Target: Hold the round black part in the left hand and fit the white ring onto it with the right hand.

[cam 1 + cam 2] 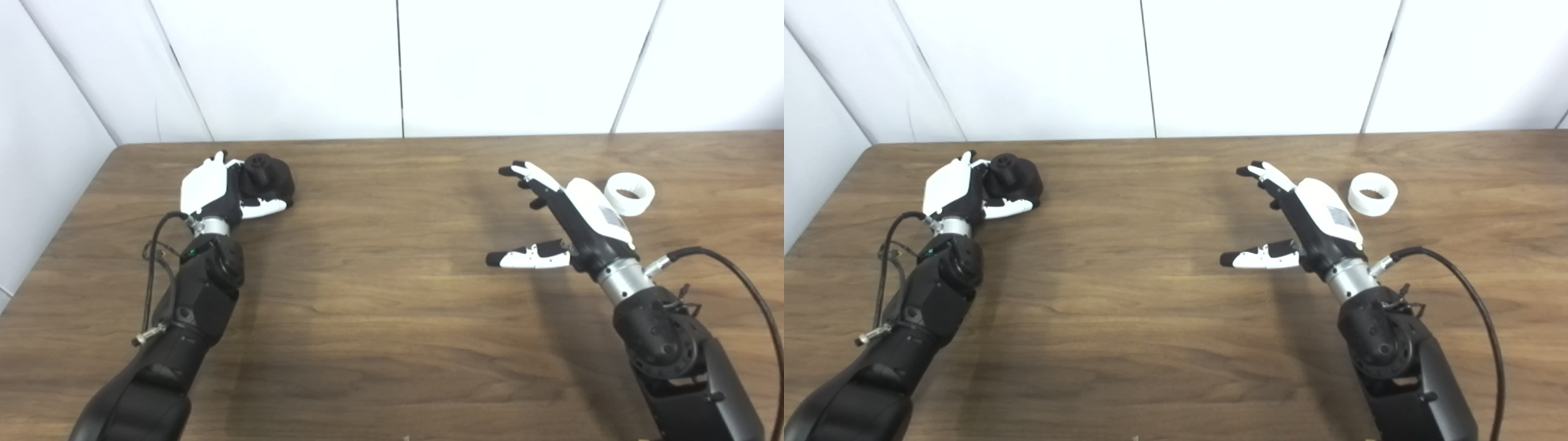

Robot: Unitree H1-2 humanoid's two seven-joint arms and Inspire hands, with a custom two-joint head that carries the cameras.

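1. The round black part (264, 177) sits at the upper left of the frame on the wooden surface (392, 306), with a small knob on its top pointing up.
2. The left hand (211, 190) is wrapped on the black part: its thumb lies along the near side and the palm presses in from the left. The part is not lifted clear of the surface but resting on it.
3. The white ring (1372, 193) lies flat on the surface at the upper right of the frame, its hole facing up, so its axis stands upright.
4. The right hand (1304, 226) holds nothing; its fingers (1262, 172) are spread, reaching toward the top of the frame, with the thumb splayed out to the left.
5. The relation that counts: the ring lies to the right of the right hand's back, not ahead of the fingers. The fingertips point up and left, away from it. My judgement is that the hand must swing rightward and turn its palm toward the ring before closing.
6. The right hand is far nearer the ring than the left, which is well apart across the surface.
7. In the left eye view the hand's white back overlaps the ring's left edge, so they look as if touching. The right eye view shows a strip of bare surface between them: they are near but apart.
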